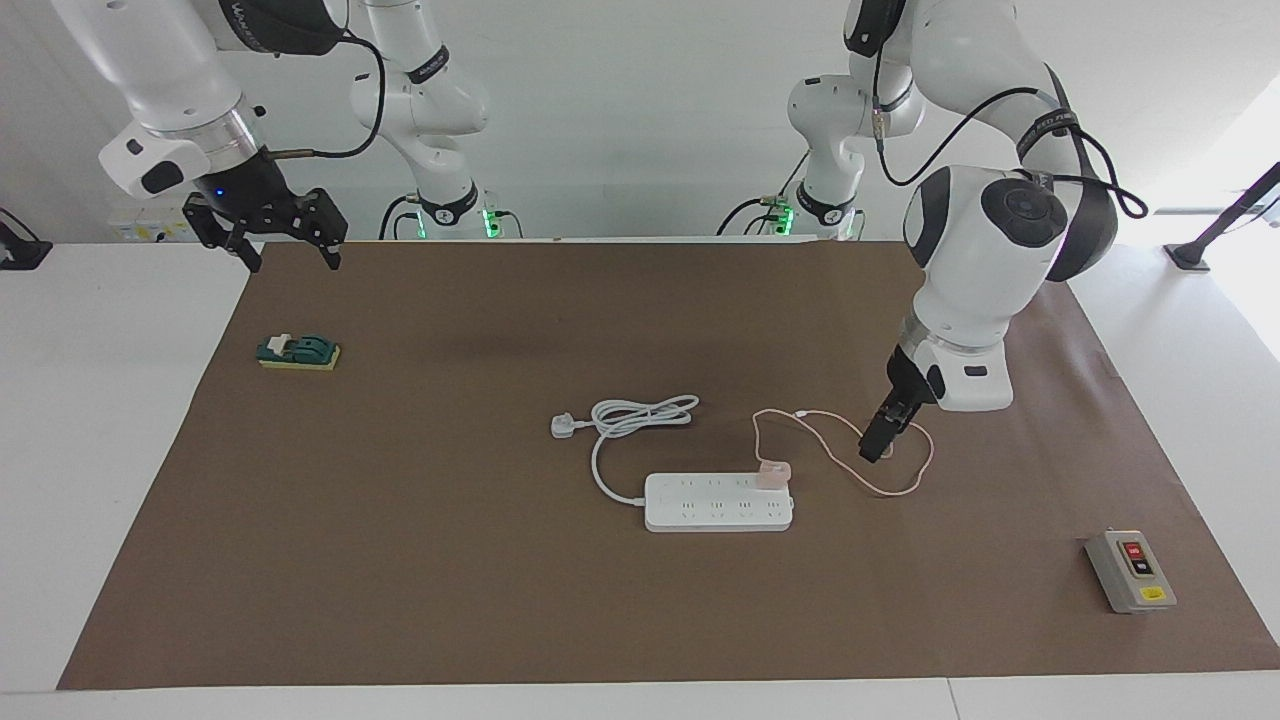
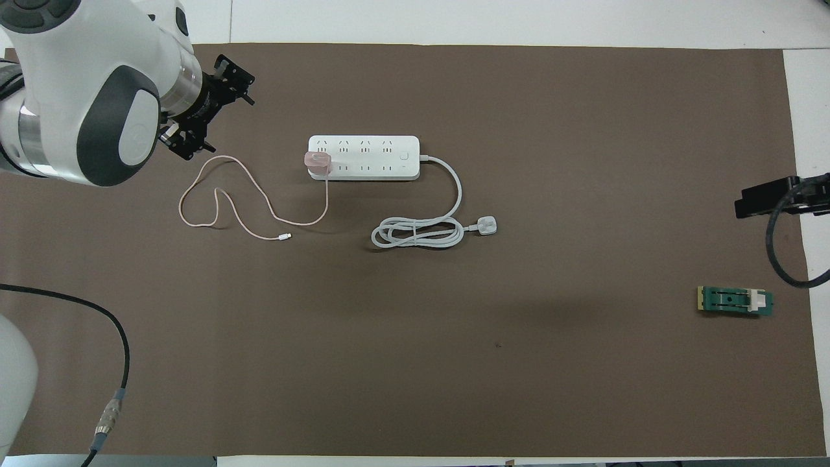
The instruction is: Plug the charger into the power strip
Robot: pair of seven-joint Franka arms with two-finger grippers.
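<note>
The white power strip (image 1: 715,505) (image 2: 369,157) lies flat mid-table. The pale pink charger (image 1: 772,473) (image 2: 318,162) sits on the strip's end toward the left arm, in a socket of the row nearer the robots. Its thin pink cable (image 1: 900,490) (image 2: 214,194) loops on the mat toward the left arm's end. My left gripper (image 1: 875,450) (image 2: 220,120) is open and empty, raised near the cable loop and apart from the charger. My right gripper (image 1: 290,258) (image 2: 739,207) is open and empty, waiting raised over the mat's edge at the right arm's end.
The strip's thick white cord is coiled nearer the robots and ends in a white three-pin plug (image 1: 564,426) (image 2: 486,226). A green and yellow block (image 1: 298,352) (image 2: 735,301) lies below the right gripper. A grey box with red and black buttons (image 1: 1130,570) stands at the left arm's end.
</note>
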